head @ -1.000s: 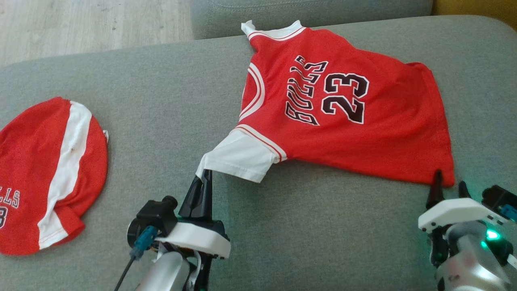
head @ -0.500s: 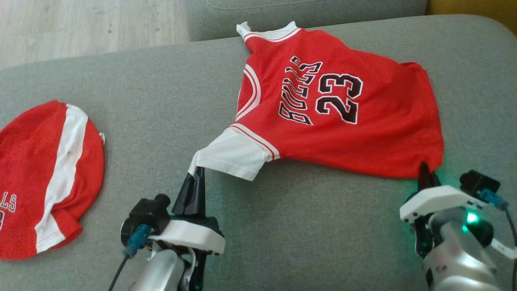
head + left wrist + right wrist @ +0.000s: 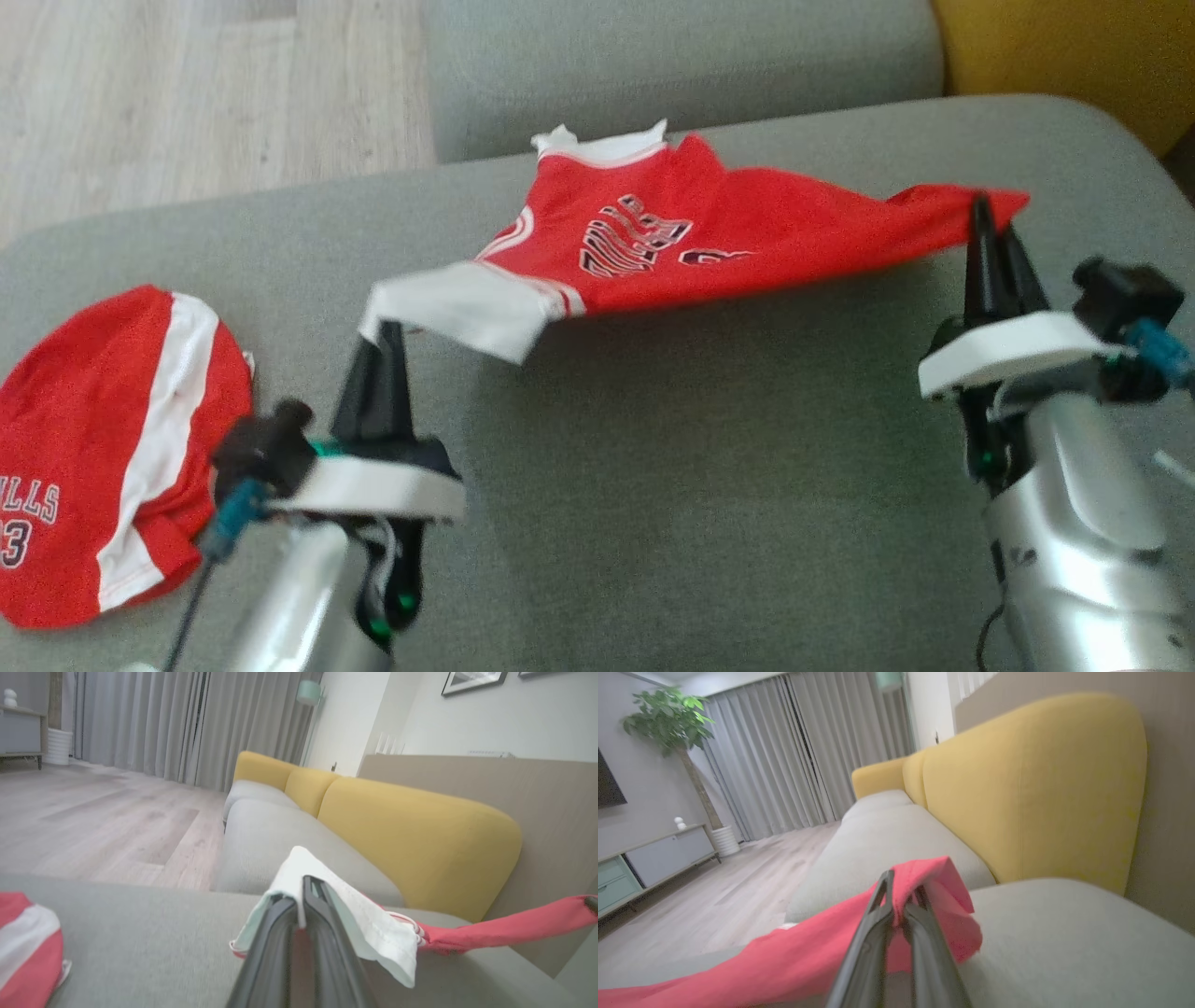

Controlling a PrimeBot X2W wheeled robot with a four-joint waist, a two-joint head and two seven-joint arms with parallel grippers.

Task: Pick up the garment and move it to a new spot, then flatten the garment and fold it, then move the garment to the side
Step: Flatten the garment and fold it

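The garment [image 3: 672,238] is a red jersey with white sleeves and dark lettering, stretched in the air over the grey sofa seat [image 3: 691,448]. Its far edge still hangs near the cushion. My left gripper [image 3: 381,327] is shut on the white sleeve [image 3: 345,919] at the left end. At the right end my right gripper [image 3: 982,210] is shut on the red hem corner [image 3: 943,891]. In the left wrist view the left gripper [image 3: 303,884] pinches white cloth. In the right wrist view the right gripper [image 3: 901,884] has red cloth folded over its tips.
A second red and white garment [image 3: 103,448] lies bunched at the seat's left end. A yellow sofa back [image 3: 1074,56] rises at the far right, with another grey cushion [image 3: 672,65] behind. Wooden floor [image 3: 187,93] lies beyond the seat's far left edge.
The right gripper closed on the red hem corner. Both grippers then rose, lifting the near edge of the jersey off the seat. The head camera shifted too.
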